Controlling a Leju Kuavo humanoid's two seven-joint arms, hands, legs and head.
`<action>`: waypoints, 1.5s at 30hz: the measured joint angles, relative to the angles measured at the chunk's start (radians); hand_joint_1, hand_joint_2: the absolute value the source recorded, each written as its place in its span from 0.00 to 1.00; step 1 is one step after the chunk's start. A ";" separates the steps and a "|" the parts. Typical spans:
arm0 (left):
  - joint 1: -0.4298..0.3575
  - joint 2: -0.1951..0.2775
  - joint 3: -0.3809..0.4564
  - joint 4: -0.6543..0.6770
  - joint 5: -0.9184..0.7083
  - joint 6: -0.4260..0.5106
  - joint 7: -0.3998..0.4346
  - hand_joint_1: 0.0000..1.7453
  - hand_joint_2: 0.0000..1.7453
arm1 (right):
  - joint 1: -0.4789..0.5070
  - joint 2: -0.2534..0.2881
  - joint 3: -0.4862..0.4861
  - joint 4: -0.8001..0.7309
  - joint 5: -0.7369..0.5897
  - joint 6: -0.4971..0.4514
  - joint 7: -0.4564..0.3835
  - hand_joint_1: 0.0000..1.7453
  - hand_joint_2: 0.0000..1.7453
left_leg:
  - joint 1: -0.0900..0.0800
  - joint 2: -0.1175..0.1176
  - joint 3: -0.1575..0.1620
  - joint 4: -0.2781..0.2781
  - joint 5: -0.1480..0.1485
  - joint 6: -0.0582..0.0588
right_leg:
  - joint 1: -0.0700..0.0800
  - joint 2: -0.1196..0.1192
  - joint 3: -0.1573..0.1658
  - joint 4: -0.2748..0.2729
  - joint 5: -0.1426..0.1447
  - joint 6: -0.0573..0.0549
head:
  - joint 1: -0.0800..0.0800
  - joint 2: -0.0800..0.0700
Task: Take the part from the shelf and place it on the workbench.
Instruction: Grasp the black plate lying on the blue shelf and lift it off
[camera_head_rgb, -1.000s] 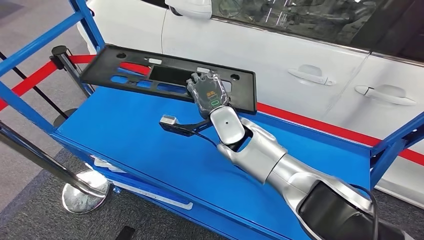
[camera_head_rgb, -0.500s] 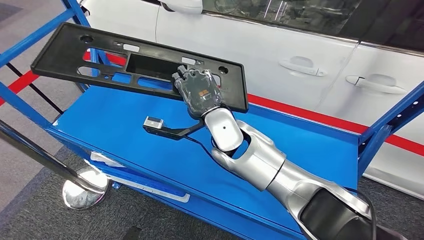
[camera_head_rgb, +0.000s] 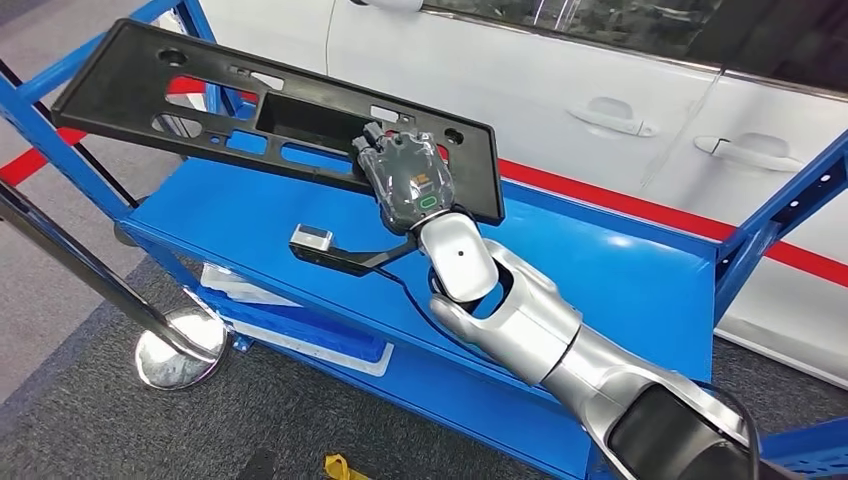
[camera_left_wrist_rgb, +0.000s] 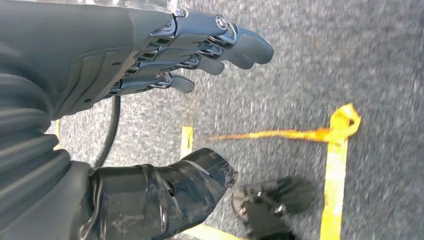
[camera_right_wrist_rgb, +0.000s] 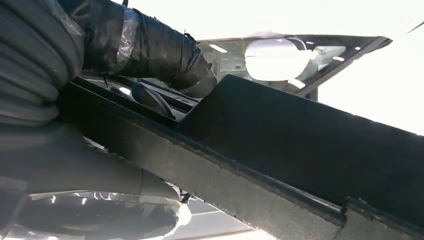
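The part is a long flat black plastic panel (camera_head_rgb: 200, 95) with several cut-outs and a rectangular recess. My right hand (camera_head_rgb: 408, 180) grips its near edge toward the right end and holds it lifted above the blue shelf (camera_head_rgb: 280, 215), tilted, its left end out past the shelf's upright. In the right wrist view the panel's dark edge (camera_right_wrist_rgb: 280, 165) runs across the picture under the taped thumb (camera_right_wrist_rgb: 150, 47). My left hand (camera_left_wrist_rgb: 150, 60) hangs over the grey floor with its fingers apart and nothing in it.
A white car (camera_head_rgb: 600, 100) stands just behind the shelf. The shelf's blue uprights (camera_head_rgb: 780, 220) frame both ends. A chrome stanchion base (camera_head_rgb: 178, 352) and a dark rail (camera_head_rgb: 70, 250) stand at the front left. Yellow tape (camera_left_wrist_rgb: 336, 165) marks the floor.
The panel has risen a little higher above the shelf, still in my right hand. The camera has also shifted a little, showing more floor in front of the shelf.
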 joint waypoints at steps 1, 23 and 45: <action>0.000 0.000 -0.001 0.000 -0.001 0.000 0.000 0.00 1.00 | 0.000 0.000 -0.002 -0.005 -0.001 0.000 0.000 1.00 1.00 | 0.000 0.000 -0.009 0.006 0.005 -0.006 | 0.002 0.001 0.028 -0.045 -0.004 -0.005 | 0.000 0.000; 0.000 0.000 -0.007 0.000 -0.006 0.017 0.001 0.00 1.00 | 0.015 -0.002 -0.011 -0.031 -0.055 -0.056 -0.049 1.00 1.00 | -0.004 -0.006 0.109 -0.052 -0.044 0.010 | 0.009 -0.005 -0.066 -0.013 0.014 -0.020 | -0.002 0.000; 0.003 -0.001 -0.020 0.000 -0.010 0.000 -0.006 0.00 1.00 | 0.039 -0.001 -0.011 -0.071 0.039 -0.054 -0.067 1.00 1.00 | 0.012 0.018 -0.024 0.132 -0.066 -0.036 | 0.003 -0.058 -0.009 -0.077 0.036 -0.038 | -0.007 0.000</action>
